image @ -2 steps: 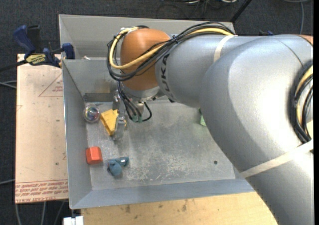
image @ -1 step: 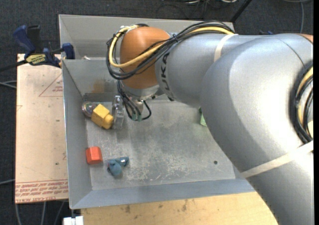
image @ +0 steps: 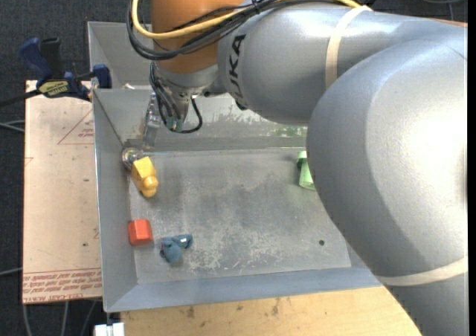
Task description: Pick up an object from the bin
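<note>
My gripper [image: 133, 153] reaches down at the bin's far left corner, close to the left wall, its tip low near the floor. Just in front of the tip, touching it or nearly so, lies a small yellow rounded block [image: 145, 177]. Nothing shows held in the gripper. Farther toward the front on the left sits a small red cube [image: 139, 232]. Beside the cube, to its right, lies a small blue-grey lumpy piece [image: 175, 247].
A light green piece [image: 305, 170] lies at the bin's right side, partly hidden behind the arm. The large grey arm covers the right and rear of the bin. Bare floor stretches across the middle.
</note>
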`<state>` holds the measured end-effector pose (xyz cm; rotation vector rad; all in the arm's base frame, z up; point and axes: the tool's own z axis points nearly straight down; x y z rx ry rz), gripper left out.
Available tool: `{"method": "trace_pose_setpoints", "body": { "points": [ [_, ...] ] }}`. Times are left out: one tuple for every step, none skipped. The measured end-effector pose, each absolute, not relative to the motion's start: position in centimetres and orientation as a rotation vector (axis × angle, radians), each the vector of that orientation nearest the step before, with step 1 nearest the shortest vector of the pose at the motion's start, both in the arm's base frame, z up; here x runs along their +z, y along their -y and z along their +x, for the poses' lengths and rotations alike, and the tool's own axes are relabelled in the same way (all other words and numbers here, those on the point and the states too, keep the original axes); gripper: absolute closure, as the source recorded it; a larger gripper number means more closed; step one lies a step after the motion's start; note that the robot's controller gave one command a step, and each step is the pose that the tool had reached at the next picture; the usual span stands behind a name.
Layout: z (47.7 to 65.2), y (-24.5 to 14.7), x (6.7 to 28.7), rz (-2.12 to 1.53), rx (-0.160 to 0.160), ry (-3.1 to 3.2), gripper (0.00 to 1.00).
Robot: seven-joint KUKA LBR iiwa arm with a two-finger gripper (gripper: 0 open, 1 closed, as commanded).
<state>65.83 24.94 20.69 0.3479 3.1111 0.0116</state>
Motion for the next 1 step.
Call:
{"method": "trace_pose_setpoints", "body": {
  "points": [
    [59.34, -22.17, 14.02, -0.108, -0.001, -3.143, 1.00]
  ]
}}
